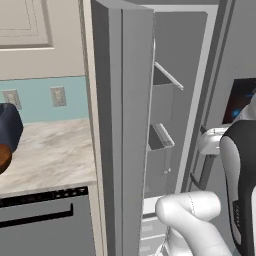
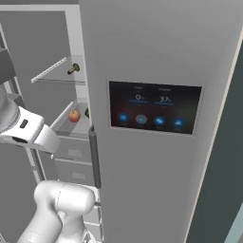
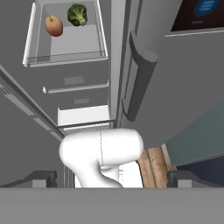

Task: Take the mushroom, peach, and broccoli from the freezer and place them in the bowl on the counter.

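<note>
The freezer [image 2: 42, 42] stands open, its door [image 1: 122, 125] swung out to the left. A peach [image 3: 54, 25] and a broccoli [image 3: 77, 14] lie side by side on a clear shelf [image 3: 65, 59] inside. In the right base view the peach [image 2: 73, 115] shows on that shelf. The broccoli [image 2: 87, 112] peeks out from behind the wider door's edge. The mushroom [image 2: 73, 69] sits on the shelf above. My gripper [image 3: 113, 178] is open and holds nothing, well back from the shelf and facing it. The bowl [image 1: 2, 159] shows as a sliver at the counter's [image 1: 50, 150] left end.
A dark blue toaster [image 1: 10, 125] stands on the counter behind the bowl. The wider grey door with its dark dispenser panel [image 2: 154, 109] and vertical handle [image 3: 140, 83] stands right beside the freezer opening. Door bins [image 1: 160, 140] line the open door. Drawers [image 3: 74, 83] sit under the shelf.
</note>
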